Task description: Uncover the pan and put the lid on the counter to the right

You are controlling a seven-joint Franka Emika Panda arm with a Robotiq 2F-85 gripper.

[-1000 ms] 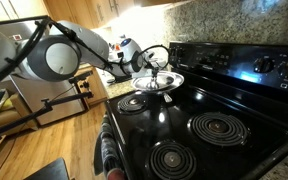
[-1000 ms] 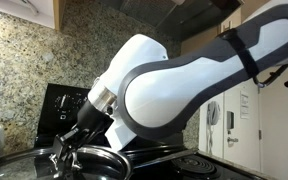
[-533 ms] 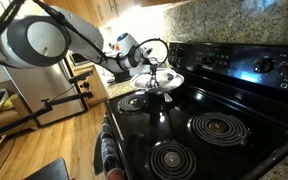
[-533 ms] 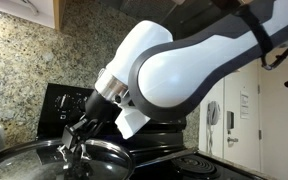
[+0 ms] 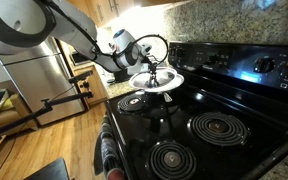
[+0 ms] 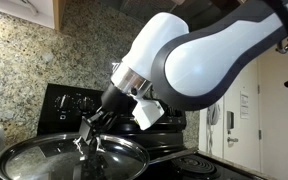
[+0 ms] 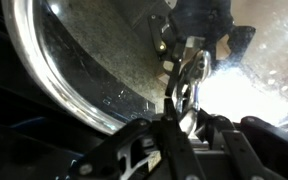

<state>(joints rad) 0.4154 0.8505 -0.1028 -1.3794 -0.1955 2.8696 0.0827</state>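
Observation:
The glass lid [image 5: 159, 81] with a shiny metal rim hangs in the air over the stove's rear left corner. It fills the foreground of an exterior view [image 6: 54, 162] and the wrist view [image 7: 94, 55]. My gripper [image 5: 155, 68] is shut on the lid's shiny metal handle [image 7: 191, 75] from above, and it also shows in an exterior view [image 6: 85, 142] and the wrist view [image 7: 184, 112]. The silvery pan [image 5: 134, 101] sits uncovered on the rear left burner, just below the lid. A strip of speckled counter [image 5: 116, 89] borders the stove's left side.
The glossy black stovetop [image 5: 234, 150] has two coil burners at the front [image 5: 218, 126] [image 5: 171, 158]. The control panel [image 5: 244, 62] and granite backsplash [image 5: 199, 20] rise behind. A striped towel [image 5: 108, 152] hangs on the oven front. A steel fridge [image 5: 39, 80] stands left.
The arm has carried the already lifted lid a little higher and slightly sideways. The lid now sits higher and shows more fully in the exterior view nearest to it.

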